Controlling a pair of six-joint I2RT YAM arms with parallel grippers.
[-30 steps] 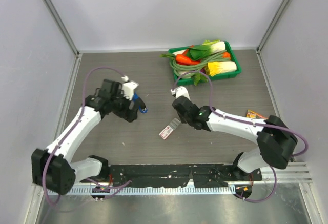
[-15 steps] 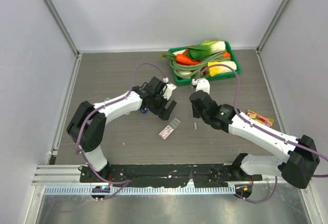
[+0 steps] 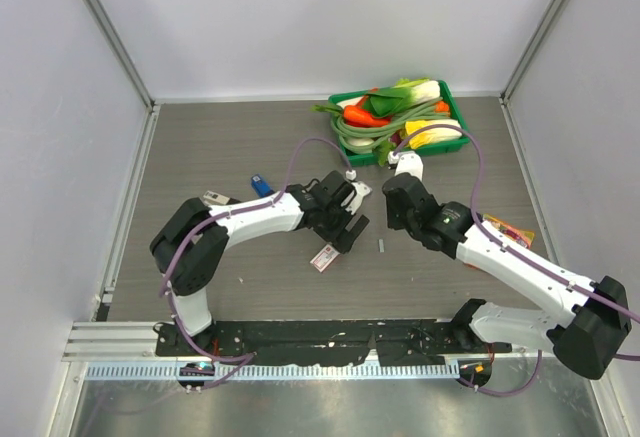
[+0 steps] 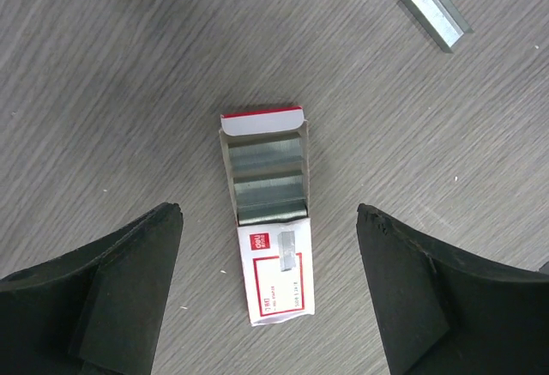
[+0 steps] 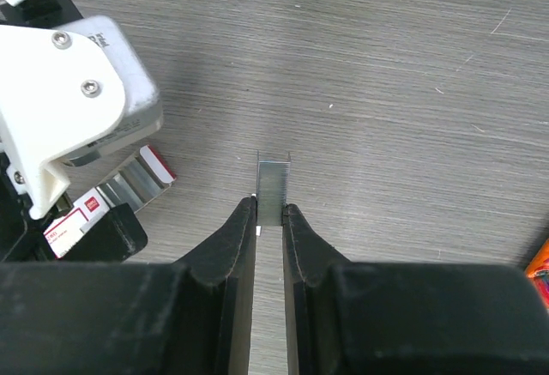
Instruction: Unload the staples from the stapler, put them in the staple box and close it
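The blue stapler [image 3: 260, 184] lies on the table at the back left, away from both grippers. The staples [image 3: 382, 246], a short silver strip, lie free on the table right of centre; the left wrist view also shows the staples [image 4: 436, 13], with nothing gripping them. My right gripper [image 3: 390, 219] hovers well above the strip. In its wrist view the staples [image 5: 273, 188] line up with the narrow gap of the right gripper [image 5: 271, 210], whose jaws stand slightly apart and hold another strip of staples. My left gripper [image 4: 268, 209] stands wide open over the white-and-red staple box [image 4: 273, 220].
The staple box [image 3: 325, 256] lies open at centre front with silver strips inside. A green basket [image 3: 462, 143] of toy vegetables stands at the back right. A snack packet [image 3: 510, 229] lies at the right. A small object [image 3: 215, 198] sits beside the left arm.
The left arm swung right, from the left side where the stapler sat at its gripper, to over the staple box. The right arm drew back to the right; the strip now lies on the table.
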